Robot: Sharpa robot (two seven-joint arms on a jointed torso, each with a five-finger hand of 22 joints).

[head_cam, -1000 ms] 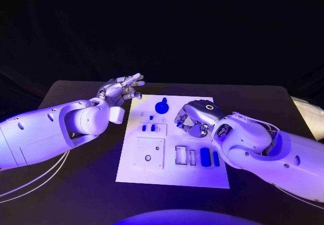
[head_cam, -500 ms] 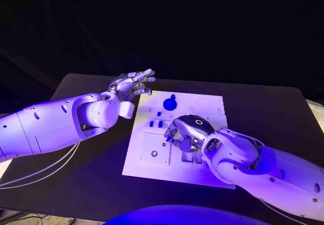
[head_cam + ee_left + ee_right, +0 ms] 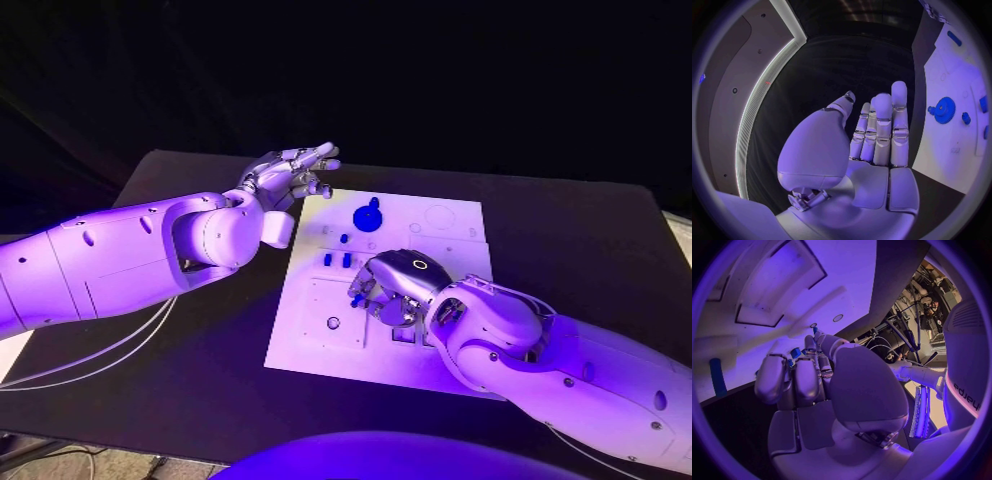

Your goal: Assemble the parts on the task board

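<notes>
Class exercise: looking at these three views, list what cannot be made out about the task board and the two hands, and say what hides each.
1. Head view: the right hand covers the task board middle; parts beneath are hidden.
2. Right wrist view: whether the fingers pinch a part is unclear; they block it.
3. Left wrist view: the board is cut off by the circle's rim beyond the blue gear.

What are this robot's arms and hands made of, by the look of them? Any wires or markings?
Both arms are smooth, rounded white shells with small round dimples. The left hand and right hand are silver, with segmented, jointed fingers. Thin pale cables hang under the left arm. The right hand's back carries a small lit ring, and dark lettering runs along the robot's body.
</notes>
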